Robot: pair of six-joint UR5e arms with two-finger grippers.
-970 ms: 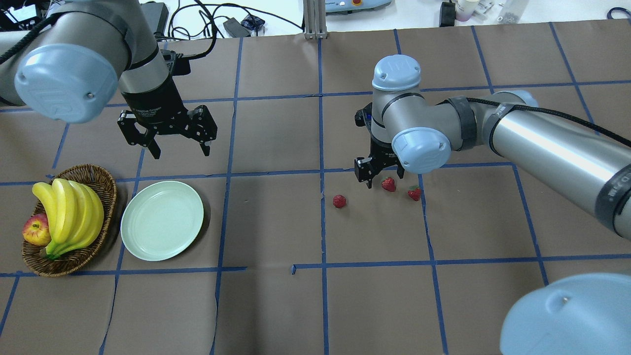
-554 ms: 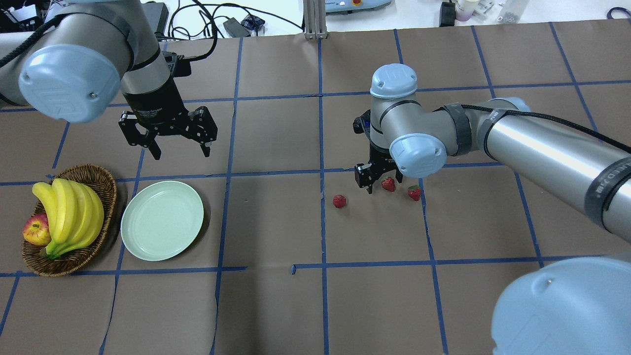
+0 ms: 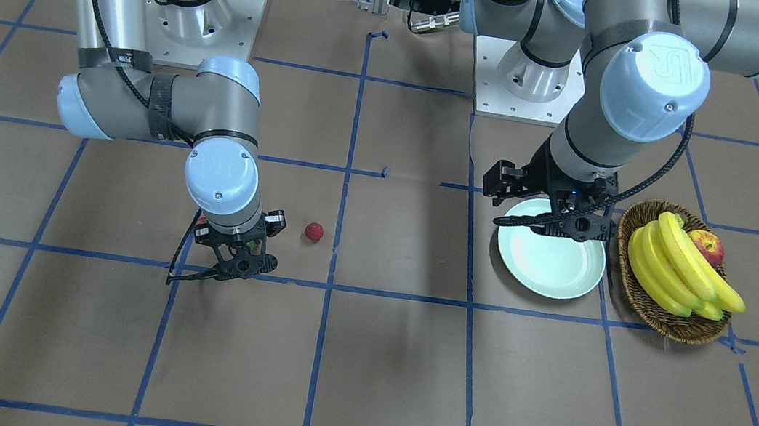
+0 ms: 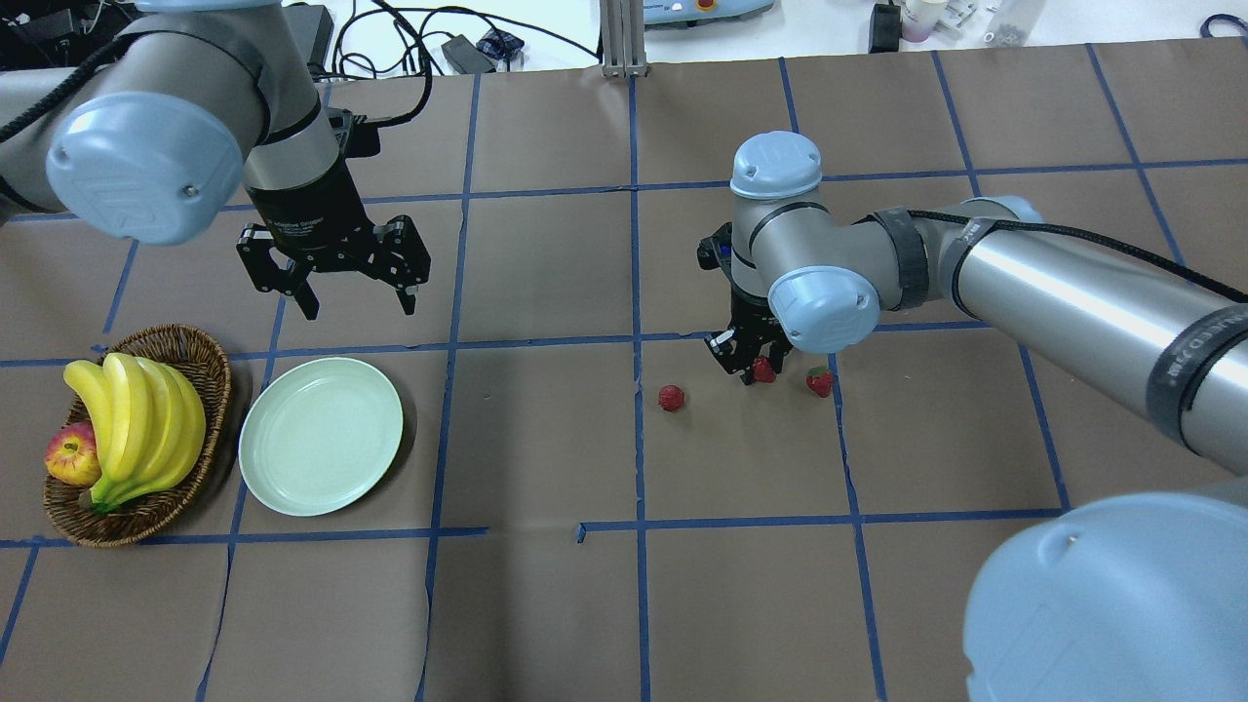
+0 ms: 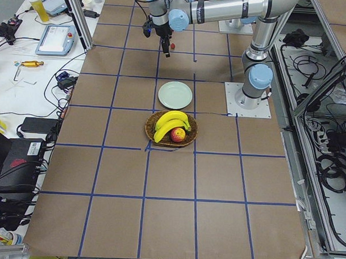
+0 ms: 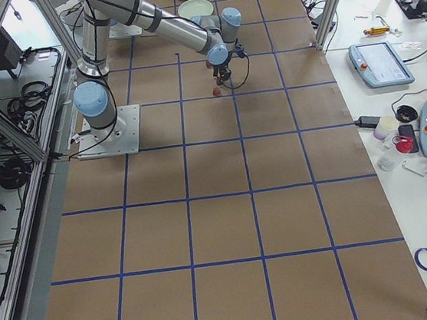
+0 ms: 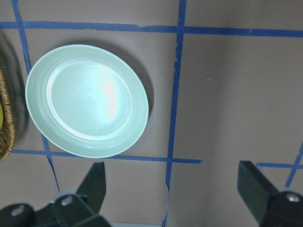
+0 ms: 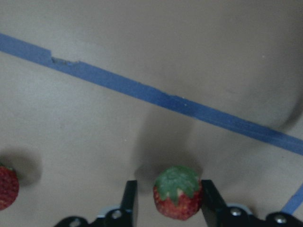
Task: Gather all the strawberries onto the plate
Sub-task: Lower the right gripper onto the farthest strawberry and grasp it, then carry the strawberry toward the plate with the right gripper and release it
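First pick in hand. Right gripper (image 4: 749,363) is low, jaws a little apart around the middle strawberry (image 8: 177,198), not clamped yet. Second strawberry (image 4: 671,398) and third strawberry (image 4: 820,381) lie either side. Plate (image 4: 322,436) is well apart, empty, near the left gripper (image 4: 359,308), whose jaws are wide. Next, I'd say: close, lift, carry to plate.

My right gripper (image 6: 224,78) points down at the brown table (image 6: 275,161); one strawberry (image 6: 216,92) lies just beside it at seven o'clock, the pale green plate (image 6: 196,8) well apart at twelve.

Red strawberries (image 4: 671,398), mint-green plate (image 4: 321,436), brown table (image 4: 546,439) with blue grid (image 4: 639,292).
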